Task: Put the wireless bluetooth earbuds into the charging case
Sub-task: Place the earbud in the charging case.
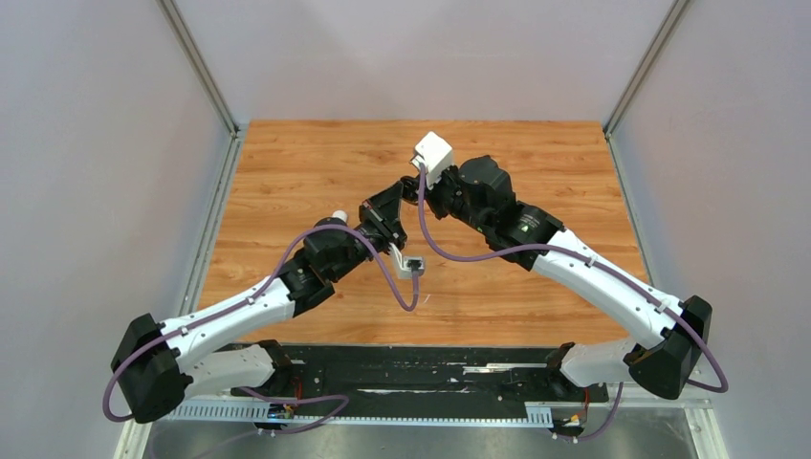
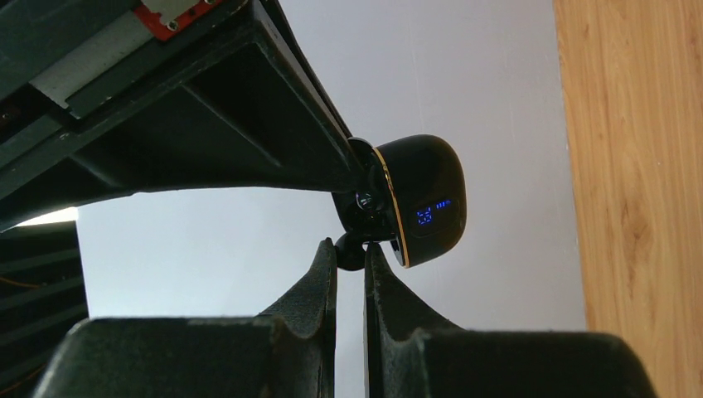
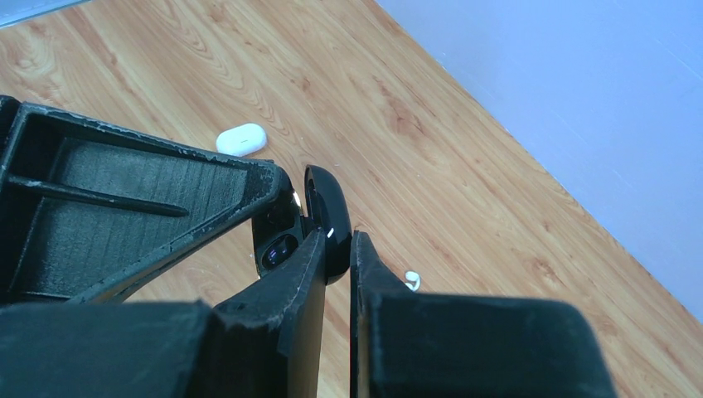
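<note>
Where the arms meet: centre of the top view, above the table (image 1: 287, 172).
Left claw (image 2: 350, 250): nearly shut, pinching a black earbud (image 2: 349, 255) at its tips, centre of the left wrist view.
Black earbud: against the lower left edge of the black case (image 2: 427, 199); whether it is seated, I cannot tell.
Black case: glossy, gold trim, blue lit digits.
Right claw (image 3: 337, 245): closed on the black case, seen edge-on at the centre of the right wrist view.
White case (image 3: 241, 138): on the table, upper left of that view.
White earbud (image 3: 412, 280): on the table, just right of the right claw's fingers.
</note>
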`<state>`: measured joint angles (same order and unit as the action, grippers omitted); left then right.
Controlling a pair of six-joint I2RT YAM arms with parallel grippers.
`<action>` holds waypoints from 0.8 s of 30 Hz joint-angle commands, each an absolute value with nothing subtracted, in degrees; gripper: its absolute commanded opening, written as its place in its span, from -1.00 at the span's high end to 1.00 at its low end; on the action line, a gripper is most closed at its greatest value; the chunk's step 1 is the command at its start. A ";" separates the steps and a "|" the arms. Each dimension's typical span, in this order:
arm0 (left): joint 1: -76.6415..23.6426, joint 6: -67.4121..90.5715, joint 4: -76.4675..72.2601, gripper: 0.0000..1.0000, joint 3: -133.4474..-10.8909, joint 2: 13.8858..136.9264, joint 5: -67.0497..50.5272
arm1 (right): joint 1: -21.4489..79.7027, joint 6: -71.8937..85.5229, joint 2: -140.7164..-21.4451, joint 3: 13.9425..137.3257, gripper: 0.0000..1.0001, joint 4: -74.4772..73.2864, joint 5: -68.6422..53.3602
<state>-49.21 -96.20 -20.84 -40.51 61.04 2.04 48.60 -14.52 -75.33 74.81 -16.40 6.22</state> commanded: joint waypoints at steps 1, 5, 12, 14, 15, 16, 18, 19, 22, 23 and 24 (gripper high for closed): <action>-49.53 -98.41 -24.29 1.00 -42.79 62.63 5.32 | 49.05 -15.62 -73.31 74.81 1.00 -12.75 7.20; -49.49 -98.69 -25.72 1.00 -43.50 63.62 6.29 | 49.04 -15.77 -73.33 74.62 1.00 -12.79 7.13; -49.53 -98.87 -26.84 1.00 -44.34 63.51 7.11 | 49.05 -15.44 -73.32 74.53 1.00 -12.73 7.45; -49.53 -98.87 -26.05 1.00 -44.39 63.20 7.51 | 49.04 -15.10 -73.36 74.61 1.00 -12.71 7.39; -49.51 -98.87 -25.90 1.00 -44.23 62.91 7.57 | 49.04 -14.96 -73.25 74.66 1.00 -12.70 7.32; -49.53 -98.92 -25.77 1.00 -44.00 62.83 7.56 | 49.04 -14.88 -73.26 74.70 1.00 -12.67 7.11; -49.52 -99.26 -25.87 1.00 -43.69 62.74 7.47 | 49.06 -14.77 -73.22 74.71 1.00 -12.74 7.09; -49.55 -99.50 -25.90 1.00 -43.68 62.79 7.49 | 49.05 -14.72 -73.28 74.69 1.00 -12.77 7.07; -49.47 -99.96 -25.57 1.00 -43.68 63.03 7.79 | 49.06 -14.44 -73.12 74.77 1.00 -12.75 6.87; -49.43 -99.99 -25.49 1.00 -43.68 63.09 7.82 | 49.05 -14.30 -73.05 74.79 1.00 -12.77 6.79; -49.49 -99.99 -25.42 1.00 -43.62 63.10 7.82 | 49.07 -14.25 -73.01 74.85 1.00 -12.78 6.58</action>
<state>-49.47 -98.37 -23.51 -41.95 63.61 7.25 48.69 -15.22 -75.22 73.97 -15.55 6.96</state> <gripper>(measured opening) 0.150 0.122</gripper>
